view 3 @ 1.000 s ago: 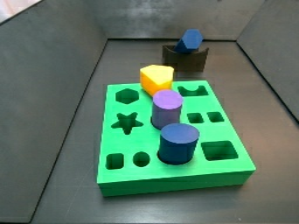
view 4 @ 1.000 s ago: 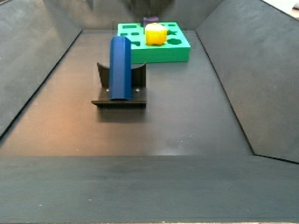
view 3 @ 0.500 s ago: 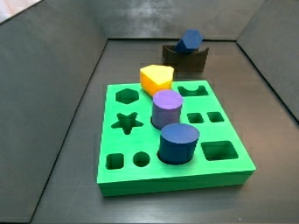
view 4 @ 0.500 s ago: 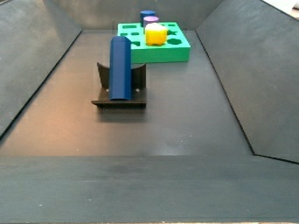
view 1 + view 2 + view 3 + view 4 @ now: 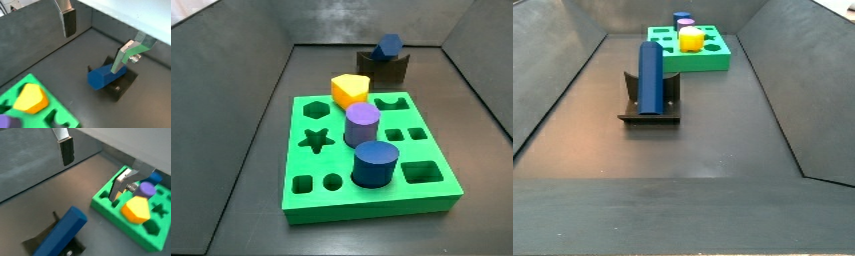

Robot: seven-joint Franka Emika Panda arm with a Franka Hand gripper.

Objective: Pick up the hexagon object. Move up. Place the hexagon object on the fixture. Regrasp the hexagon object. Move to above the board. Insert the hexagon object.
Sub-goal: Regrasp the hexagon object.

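On the dark grey floor of the bin [image 5: 700, 140], over on the left in a side view, the slim blue hexagonal prism [image 5: 649, 72] was seen leaned up on the small dark L-shaped fixture [image 5: 648, 112], resting on it with nothing gripping it. Further back and to the right, the thick green square board with shaped holes [image 5: 711, 58] was sat with a yellow pentagonal peg [image 5: 691, 39] and a purple cylinder [image 5: 683, 19] on it.

From the opposite side, the board [image 5: 318, 170] was found up front, with the yellow peg [image 5: 349, 89], the purple cylinder [image 5: 361, 124] and a stout dark-blue round cylinder [image 5: 374, 163] stood in it, and the fixture [image 5: 385, 68] with the prism [image 5: 389, 45] at the back.

The gripper [image 5: 100, 35] wasn't caught in either side view. In both wrist views it was shown spread wide with nothing held, the silver fingers [image 5: 69, 19] well apart above the prism [image 5: 103, 75]; the same empty gap [image 5: 93, 168] was seen between fingers [image 5: 66, 148], with prism [image 5: 63, 228] and board [image 5: 150, 230] below.
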